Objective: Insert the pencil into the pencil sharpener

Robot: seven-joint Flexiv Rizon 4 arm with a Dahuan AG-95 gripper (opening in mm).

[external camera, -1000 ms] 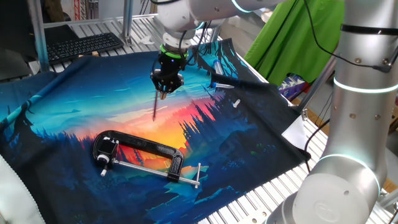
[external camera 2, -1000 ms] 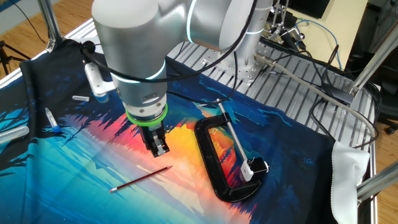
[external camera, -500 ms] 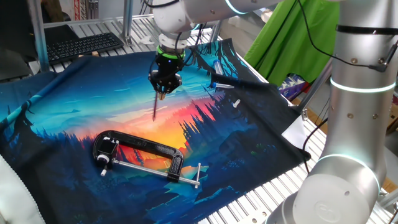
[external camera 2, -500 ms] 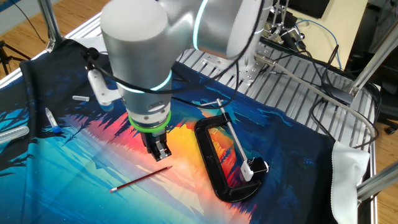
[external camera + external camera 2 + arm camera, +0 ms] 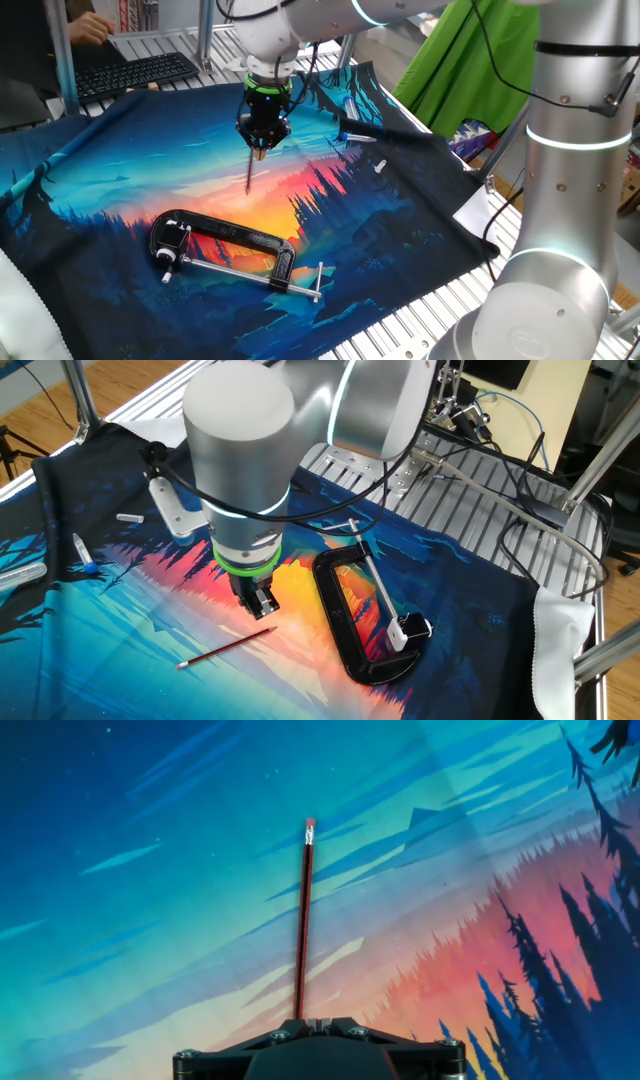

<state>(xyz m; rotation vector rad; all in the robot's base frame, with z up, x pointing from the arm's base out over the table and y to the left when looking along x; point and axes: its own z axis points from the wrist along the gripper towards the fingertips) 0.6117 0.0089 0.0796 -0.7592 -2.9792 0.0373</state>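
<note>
The pencil (image 5: pixel 228 645) is a thin reddish-brown stick lying flat on the printed cloth. It also shows in both fixed views (image 5: pixel 249 172) and in the hand view (image 5: pixel 303 920), where its eraser end points away from me. My gripper (image 5: pixel 263 605) hovers just above the pencil's near end, fingers together and holding nothing. It shows in both fixed views (image 5: pixel 262 150) and at the bottom of the hand view (image 5: pixel 318 1020). I cannot pick out the pencil sharpener for certain.
A black C-clamp (image 5: pixel 345 625) with a silver screw rod lies on the cloth beside the pencil, also in both fixed views (image 5: pixel 225 245). Small blue and white items (image 5: pixel 85 560) lie at the cloth's far side. A keyboard (image 5: pixel 135 72) sits off the cloth.
The arm has shifted a little sideways over the pencil's end. The gripper stays shut. The pencil and clamp have not moved.
</note>
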